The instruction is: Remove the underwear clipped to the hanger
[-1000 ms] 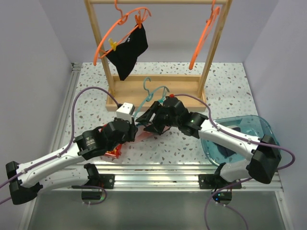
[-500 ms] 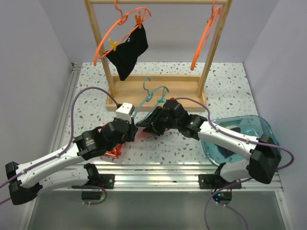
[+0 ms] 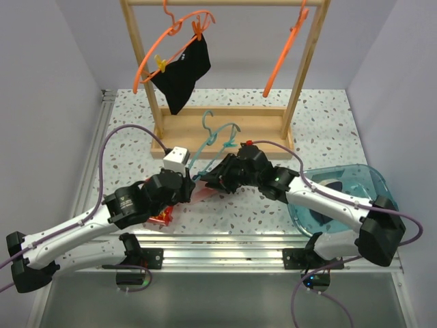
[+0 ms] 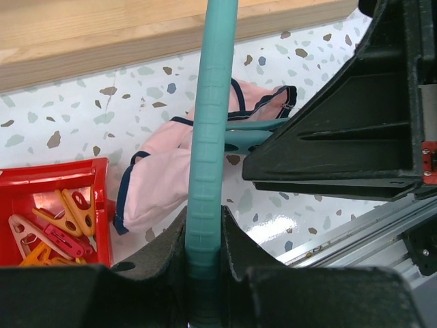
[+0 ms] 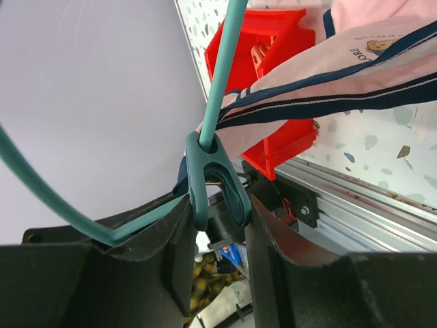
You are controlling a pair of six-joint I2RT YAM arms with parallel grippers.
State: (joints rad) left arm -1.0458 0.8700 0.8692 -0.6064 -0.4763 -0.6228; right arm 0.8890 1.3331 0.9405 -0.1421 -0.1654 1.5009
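Closing R claw from wider onto teal clip, L claw clamping teal hanger, pink briefs hanging clipped over table by red peg bin, blk briefs hanging on rack.

**Crowded middle, open flanks**
Mid-surface is blocked: the left fingers clamp the teal hanger, the right fingers pinch its clip, and pink briefs are bunched beneath. The red tray lies just left, the blue tub to the right, and the wooden rack behind. Bare surface lies either side of the rack.
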